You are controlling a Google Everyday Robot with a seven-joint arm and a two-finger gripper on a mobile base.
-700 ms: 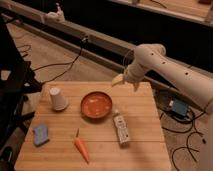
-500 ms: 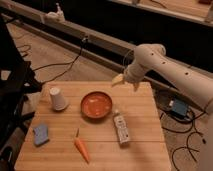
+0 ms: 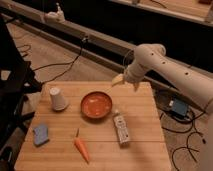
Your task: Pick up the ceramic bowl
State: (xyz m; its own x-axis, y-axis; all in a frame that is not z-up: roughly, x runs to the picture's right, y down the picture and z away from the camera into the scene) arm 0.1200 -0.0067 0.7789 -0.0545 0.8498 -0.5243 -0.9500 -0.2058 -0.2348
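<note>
The ceramic bowl (image 3: 96, 104), round, shallow and orange-red with a darker rim, sits on the wooden table (image 3: 145, 150) near its middle back. My gripper (image 3: 122, 81) hangs from the white arm above the table's back edge, up and to the right of the bowl and apart from it. Its pale fingertips point left and down toward the bowl.
A white paper cup (image 3: 58, 99) stands upside down left of the bowl. A white bottle (image 3: 120, 128) lies right of the bowl, an orange carrot (image 3: 81, 148) in front, a blue sponge (image 3: 41, 134) at the front left. Cables and a blue box (image 3: 177, 107) lie on the floor.
</note>
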